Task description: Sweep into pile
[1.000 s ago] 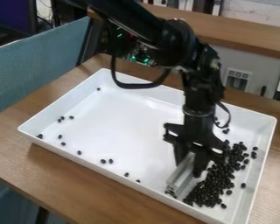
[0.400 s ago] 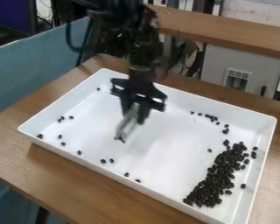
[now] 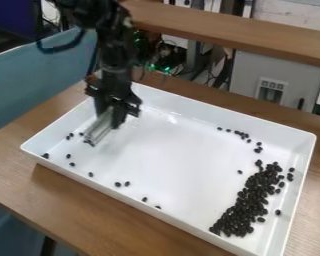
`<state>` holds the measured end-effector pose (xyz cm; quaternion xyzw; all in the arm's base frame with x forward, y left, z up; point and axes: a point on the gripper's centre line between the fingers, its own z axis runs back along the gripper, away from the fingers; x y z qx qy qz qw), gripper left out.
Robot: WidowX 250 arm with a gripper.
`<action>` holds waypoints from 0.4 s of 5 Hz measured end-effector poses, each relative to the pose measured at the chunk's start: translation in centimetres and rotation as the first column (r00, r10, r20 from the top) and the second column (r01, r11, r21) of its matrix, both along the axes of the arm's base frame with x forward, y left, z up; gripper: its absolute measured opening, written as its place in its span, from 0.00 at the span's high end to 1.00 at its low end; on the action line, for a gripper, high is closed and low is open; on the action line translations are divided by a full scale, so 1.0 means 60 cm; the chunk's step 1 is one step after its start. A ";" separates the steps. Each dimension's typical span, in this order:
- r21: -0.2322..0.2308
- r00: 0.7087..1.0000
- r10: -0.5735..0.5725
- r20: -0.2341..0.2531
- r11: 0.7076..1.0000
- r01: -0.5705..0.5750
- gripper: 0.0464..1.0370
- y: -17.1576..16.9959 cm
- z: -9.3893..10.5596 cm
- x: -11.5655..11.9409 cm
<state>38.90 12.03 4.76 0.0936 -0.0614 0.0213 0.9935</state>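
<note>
Black beans (image 3: 246, 207) sit in a big pile at the right end of the white tray (image 3: 223, 116), and a few stray beans (image 3: 118, 184) (like little dots) lie apart from it. Over the left end, the claw (image 3: 110, 114) pinches a grey bar (image 3: 98, 129), which slants down.

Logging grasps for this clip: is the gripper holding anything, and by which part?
Yes, the gripper holds a pale bar by its upper end.
</note>
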 end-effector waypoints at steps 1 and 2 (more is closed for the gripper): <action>-0.009 0.990 -0.135 -0.035 0.991 0.135 0.65 0.003 -0.021 -0.015; -0.090 0.955 -0.287 -0.069 0.956 0.281 0.65 -0.003 -0.041 -0.039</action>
